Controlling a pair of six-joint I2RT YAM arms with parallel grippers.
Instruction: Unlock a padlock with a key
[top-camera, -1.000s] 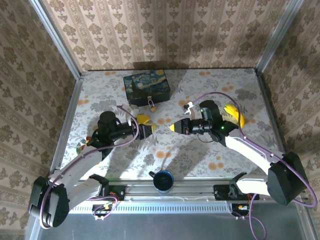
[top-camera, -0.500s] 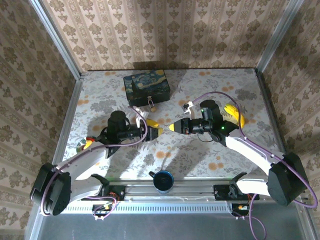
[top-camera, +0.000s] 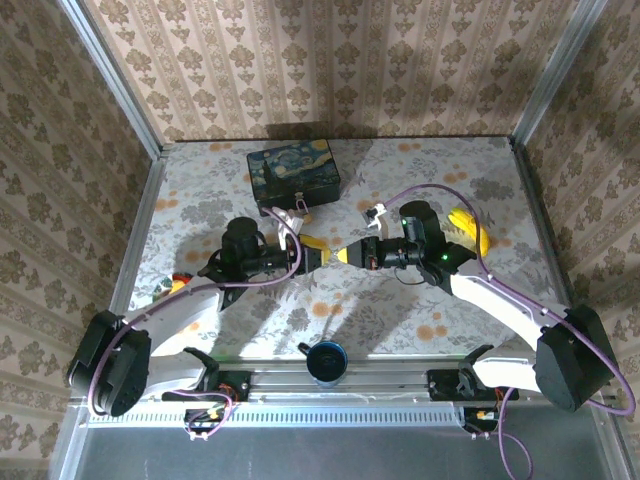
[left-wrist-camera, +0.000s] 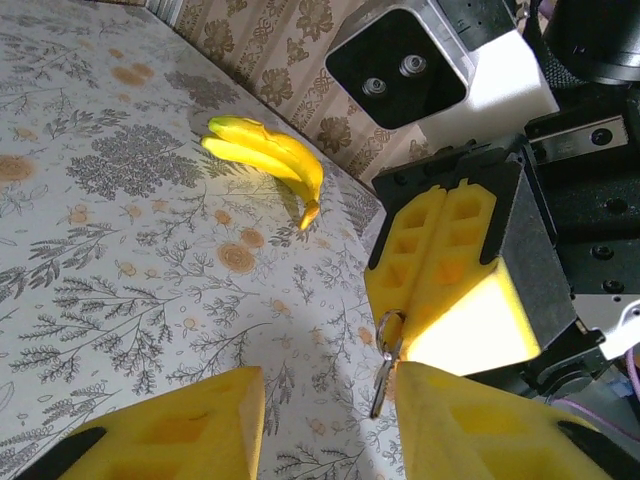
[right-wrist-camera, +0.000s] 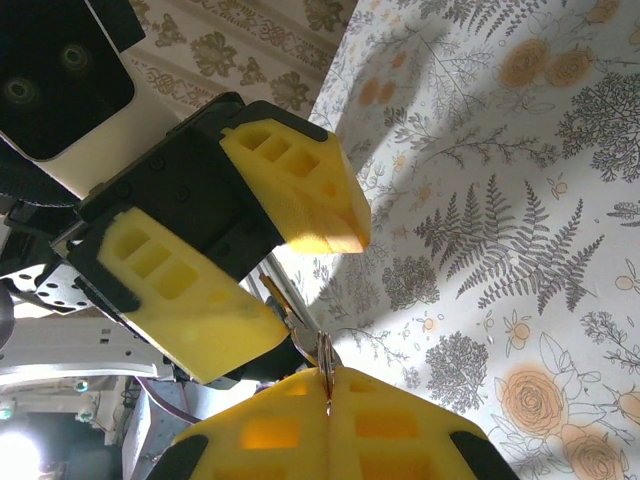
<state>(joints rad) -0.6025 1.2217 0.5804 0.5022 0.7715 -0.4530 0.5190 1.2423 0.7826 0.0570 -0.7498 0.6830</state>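
**Handover above the table.** Two arms meet nose to nose over the middle of a flower-patterned table (top-camera: 200, 180). A dark blue painted box (top-camera: 293, 176) sits at the far side and a banana (top-camera: 466, 230) lies to the right. The left end effector (left-wrist-camera: 330, 425) stands partly open and grips nothing. Its yellow fingers (left-wrist-camera: 180, 435) are spread either side of a small key (left-wrist-camera: 382, 375). That key, on a ring, protrudes from the tip of the right end effector (right-wrist-camera: 328, 425), which is clamped shut on it. The tiny brass padlock (top-camera: 303, 208) appears to rest at the front of the box, just behind the two wrists and apart from the key.

The moment reads as a handover, and a delicate one. The key sits off-centre in the left end effector's gap, close to one finger. That finger would likely reach it first and nudge it sideways rather than pinch it. Because the key hangs on a ring, the left could trap the ring instead of the blade, leaving a key that pivots and cannot be aimed at so small a keyhole. Should the right let go too soon, the key drops to the table.
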